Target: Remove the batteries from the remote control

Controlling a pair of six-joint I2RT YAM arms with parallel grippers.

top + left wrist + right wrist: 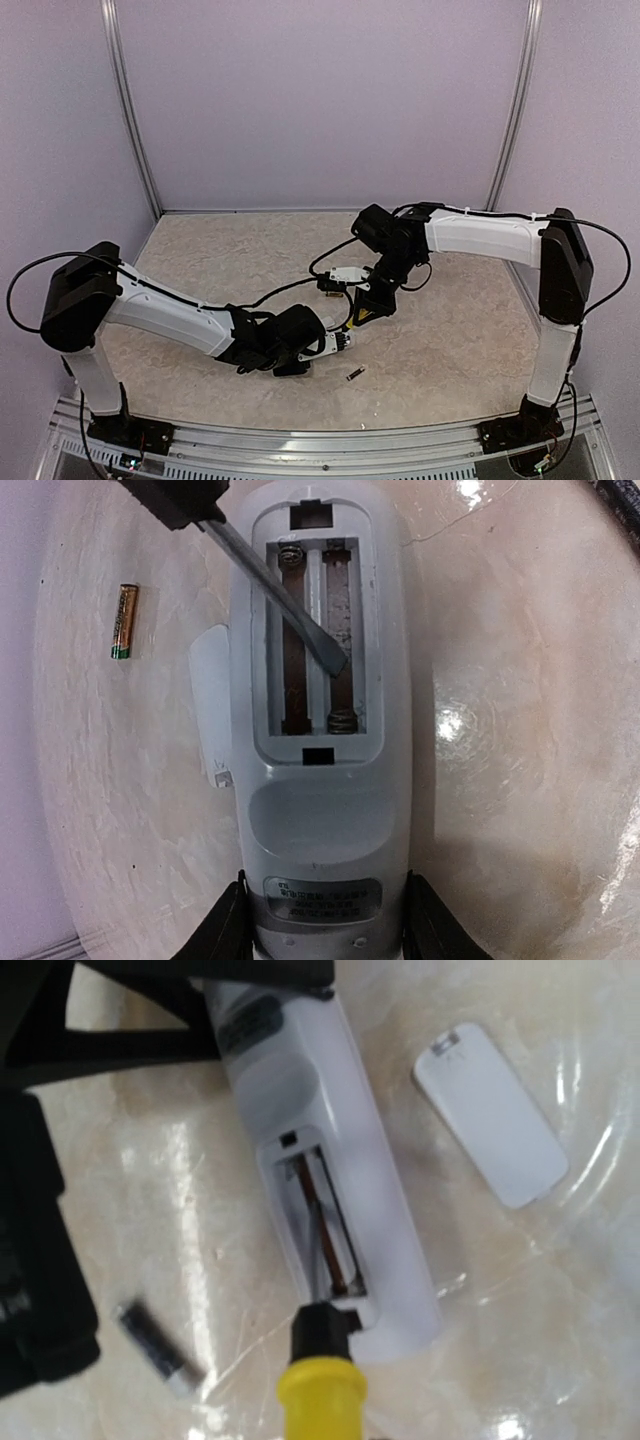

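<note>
We see left pincer (325, 925) clamping remote control (320, 810) steady; right pincer (366, 306), closed on screwdriver (320, 1385), levers inside bay. Two batteries (124, 621) beside remote.

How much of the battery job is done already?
Nearly all. Done: the cover is off, both slots in the remote control look empty, and the gold battery and the dark battery lie on the table. In hand: the left gripper grips the remote control, and the right gripper holds the screwdriver, its tip in the compartment. Left: probably just pulling the screwdriver out.
</note>
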